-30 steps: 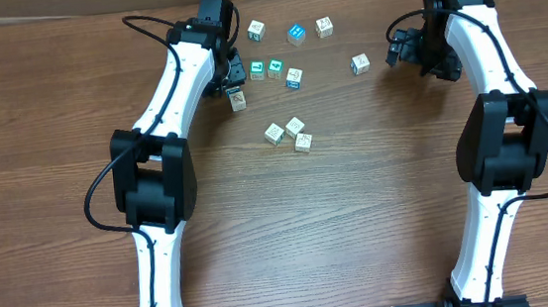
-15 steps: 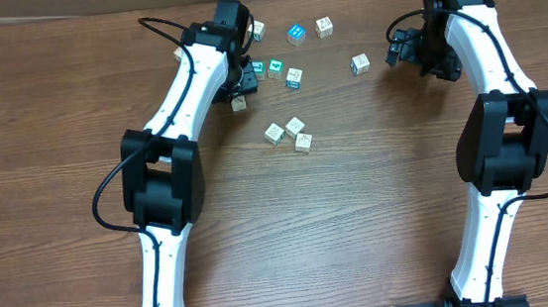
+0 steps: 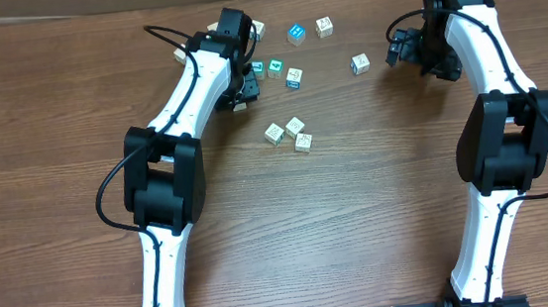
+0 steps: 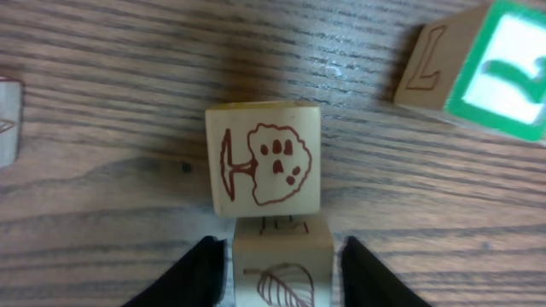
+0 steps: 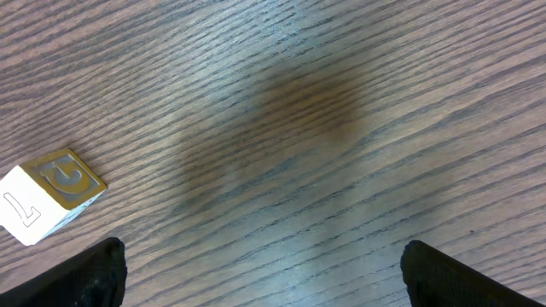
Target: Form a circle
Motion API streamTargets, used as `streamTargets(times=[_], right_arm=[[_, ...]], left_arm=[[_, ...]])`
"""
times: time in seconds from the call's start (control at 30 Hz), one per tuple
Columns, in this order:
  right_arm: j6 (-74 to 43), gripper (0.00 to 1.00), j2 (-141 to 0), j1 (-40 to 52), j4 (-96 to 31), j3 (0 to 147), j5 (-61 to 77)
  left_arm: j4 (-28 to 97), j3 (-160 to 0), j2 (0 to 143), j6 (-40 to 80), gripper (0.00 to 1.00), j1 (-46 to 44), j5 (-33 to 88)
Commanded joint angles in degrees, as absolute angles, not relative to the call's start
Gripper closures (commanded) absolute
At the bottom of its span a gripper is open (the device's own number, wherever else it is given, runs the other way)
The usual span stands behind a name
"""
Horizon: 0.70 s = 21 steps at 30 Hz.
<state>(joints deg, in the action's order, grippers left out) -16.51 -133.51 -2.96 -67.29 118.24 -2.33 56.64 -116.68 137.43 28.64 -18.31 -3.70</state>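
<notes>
Brown wood (image 3: 360, 225) is being shared by two arms and scattered letter cubes. Nearest, three cubes are being kept in a tight cluster (image 3: 294, 125). Beyond, the left gripper (image 4: 281, 247) is being held part open astride one leaf cube (image 4: 281, 286), with thin gaps showing on both sides. One tree cube (image 4: 264, 166) is touching it. A row (image 3: 275, 70) of two teal-printed cubes and one blue-printed cube is lying beside. The right gripper (image 5: 264, 273) is being held wide on nothing, with one lone cube (image 5: 51, 192) near. Farthest, three far cubes (image 3: 324, 27) are spread apart. No circle is formed.
</notes>
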Motion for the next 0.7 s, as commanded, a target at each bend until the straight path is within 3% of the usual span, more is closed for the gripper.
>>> streamTargets(times=[0.0,0.4,0.67], right_arm=[[-16.7,0.00,-132.1,-3.0,-67.2,119.5,-2.5],[-16.7,0.00,-132.1,-3.0,-67.2,119.5,-2.5],[-16.7,0.00,-132.1,-3.0,-67.2,119.5,-2.5]], left_arm=[[55.4,-115.4,137.6,29.4,0.66,-18.3,-4.7],[54.2,-116.2,137.6,26.8,0.58,-18.3,-4.6],[54.6,-116.4,137.6,26.8,0.65,-18.3,-4.6]])
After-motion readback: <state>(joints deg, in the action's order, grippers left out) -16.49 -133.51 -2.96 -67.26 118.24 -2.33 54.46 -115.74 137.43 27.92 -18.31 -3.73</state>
